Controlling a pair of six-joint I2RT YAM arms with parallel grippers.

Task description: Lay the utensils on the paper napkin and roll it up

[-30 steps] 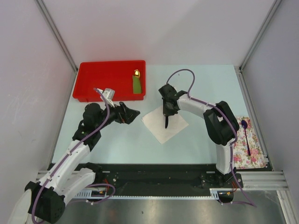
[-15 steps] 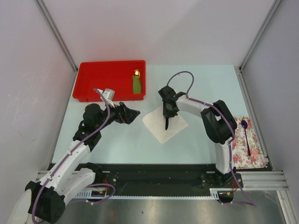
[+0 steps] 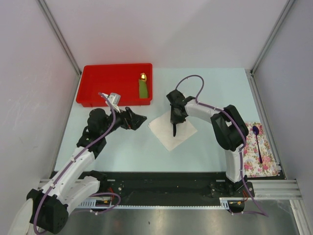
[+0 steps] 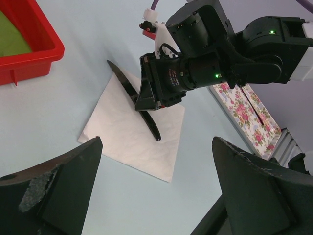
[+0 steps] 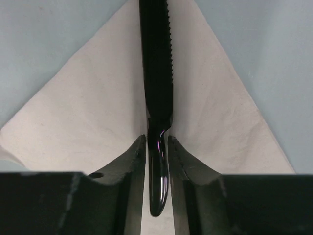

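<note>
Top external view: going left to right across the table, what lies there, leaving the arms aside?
red tray → green piece at the tray's right end → paper napkin → flowered cloth. Left out: the knife, over the napkin, and the spoon, over the cloth.

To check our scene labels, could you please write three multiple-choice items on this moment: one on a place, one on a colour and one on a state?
1. Where does the spoon lie?
A) on the flowered cloth
B) on a plate
C) in a cup

2. What colour is the tray?
A) blue
B) red
C) yellow

3. What does the right end effector hold?
A) nothing
B) the black knife
C) a fork

Answers:
1 A, the spoon rests on the flower print.
2 B, its walls and floor are plainly red.
3 B, its fingers close on the knife's handle.
</note>
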